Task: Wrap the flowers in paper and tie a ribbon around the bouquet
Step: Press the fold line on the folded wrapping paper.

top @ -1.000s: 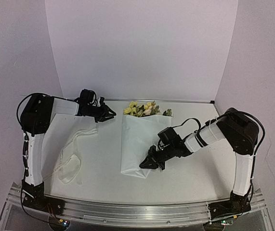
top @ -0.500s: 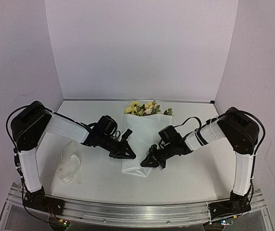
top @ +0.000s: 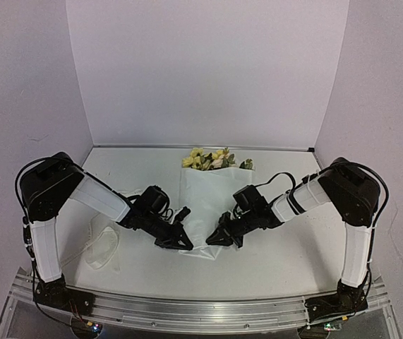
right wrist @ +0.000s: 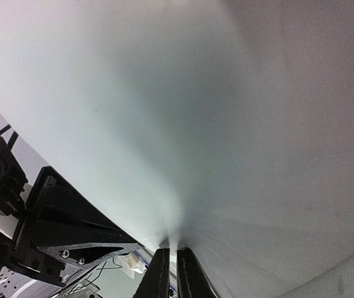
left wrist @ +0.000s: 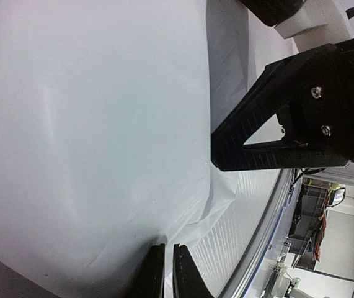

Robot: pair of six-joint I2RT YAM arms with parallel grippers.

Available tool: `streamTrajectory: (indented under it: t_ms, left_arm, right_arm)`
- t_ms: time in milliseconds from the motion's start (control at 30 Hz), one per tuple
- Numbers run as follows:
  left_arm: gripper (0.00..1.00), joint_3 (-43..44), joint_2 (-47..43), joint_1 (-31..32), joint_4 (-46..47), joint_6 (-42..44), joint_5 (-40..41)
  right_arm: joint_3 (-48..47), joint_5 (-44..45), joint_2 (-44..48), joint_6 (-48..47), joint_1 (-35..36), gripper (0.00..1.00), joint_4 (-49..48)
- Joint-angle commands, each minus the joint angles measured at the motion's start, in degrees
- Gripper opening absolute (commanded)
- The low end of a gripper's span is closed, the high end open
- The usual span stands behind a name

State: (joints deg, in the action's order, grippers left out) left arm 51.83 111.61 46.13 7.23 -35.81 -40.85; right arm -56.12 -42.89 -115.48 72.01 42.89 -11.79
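The paper (top: 205, 201) lies at the middle of the surface (top: 279, 258) over the flowers (top: 212, 159), with blooms showing at its 12 o'clock end. At 6 o'clock the right end effector (top: 218, 239) pinches the sheet. The left end effector (top: 184, 244), fingers nearly together, seems to nip the 7 o'clock corner. Wrapping is in hand. The next move likely calls for folding the sheet snug. The ribbon (top: 102, 247) lies at 9 o'clock.
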Motion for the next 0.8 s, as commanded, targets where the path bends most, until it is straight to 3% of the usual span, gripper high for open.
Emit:
streamTrajectory:
  t_ms: [0,767]
  left_arm:
    - [0.08,-1.52,0.91,0.6,-0.37,0.85,-0.18]
    - [0.03,-4.94,0.95,2.21,1.98,-3.51,2.23]
  right_arm:
    - [2.21,4.63,-0.96,1.64,-1.25,0.08,3.18]
    - [7.27,-2.77,-0.95,1.14,-6.94,0.08,-5.31]
